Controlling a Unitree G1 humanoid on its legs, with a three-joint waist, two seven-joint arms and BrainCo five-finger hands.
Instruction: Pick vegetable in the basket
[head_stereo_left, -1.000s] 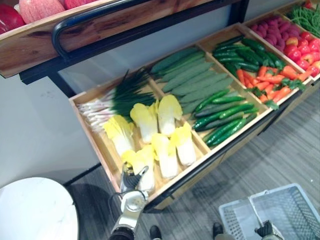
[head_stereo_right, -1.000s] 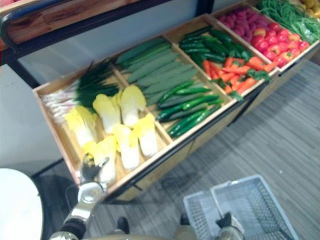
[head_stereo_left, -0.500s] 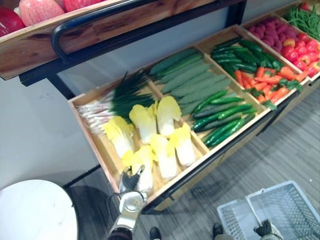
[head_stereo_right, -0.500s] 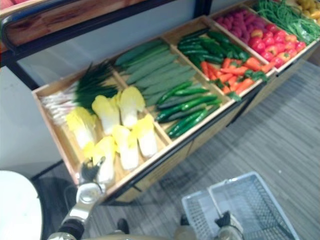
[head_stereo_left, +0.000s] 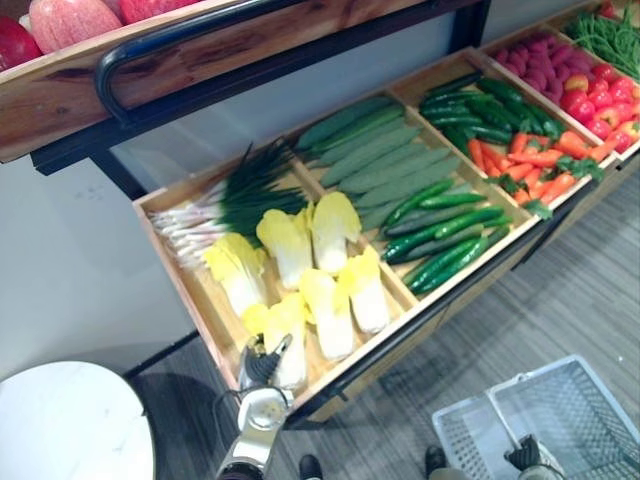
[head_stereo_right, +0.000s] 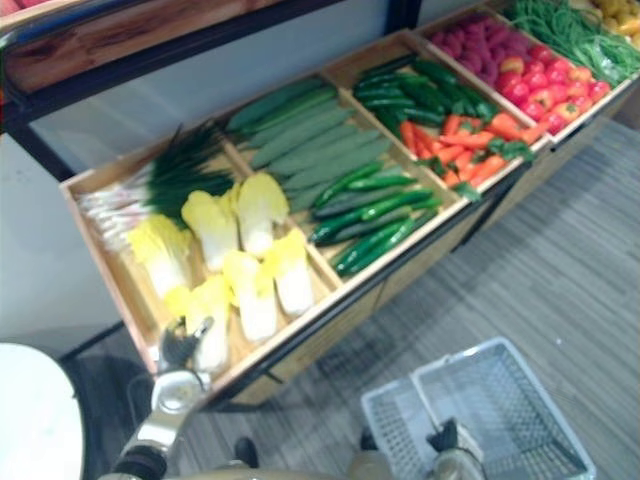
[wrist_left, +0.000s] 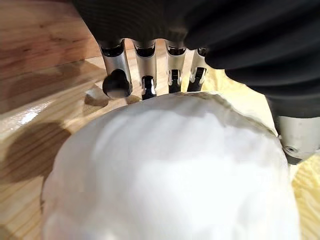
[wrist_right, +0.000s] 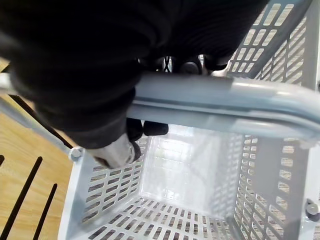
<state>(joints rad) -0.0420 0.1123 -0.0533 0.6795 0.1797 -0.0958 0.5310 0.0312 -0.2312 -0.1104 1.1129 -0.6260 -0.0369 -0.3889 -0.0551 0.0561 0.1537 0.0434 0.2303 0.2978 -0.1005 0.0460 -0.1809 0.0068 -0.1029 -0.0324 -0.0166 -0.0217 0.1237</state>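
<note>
Nearest the viewer, at the lower right, a grey plastic basket (wrist_right: 100, 200) is held off the floor. Its handle (wrist_right: 225, 102) is wrapped by the curled fingers of the right hand (wrist_right: 116, 150), and as much of its mesh floor as can be seen is empty. A white round table (head_stereo_left: 70, 420) is cut off at the lower left. Just beyond, the left hand (head_stereo_left: 262, 362) is set at the near end of a pale yellow cabbage (head_stereo_left: 285, 330), which lies in the front left compartment of a wooden tray (head_stereo_left: 180, 188). In the left wrist view its fingers (wrist_left: 145, 65) are stretched fairly straight over the white stem end and its thumb is kept apart on the other side, so no closed grasp is seen. Over the last second little has changed. The whole picture has slid slightly, which is read as the camera moving, while the hand has stayed at the same cabbage and the cabbage has not been lifted. The pick is therefore judged to be at the grasping stage, with nothing yet carried to the basket. Most fingertips are hidden behind the cabbage, so contact cannot be confirmed. Farther back, spring onions (head_stereo_left: 230, 200) lie in the same compartment as the cabbage, and long green cucumbers (head_stereo_left: 445, 230) and carrots (head_stereo_left: 540, 165) fill the other compartments. The basket's near side is cut off by the edge of both eye views.
</note>
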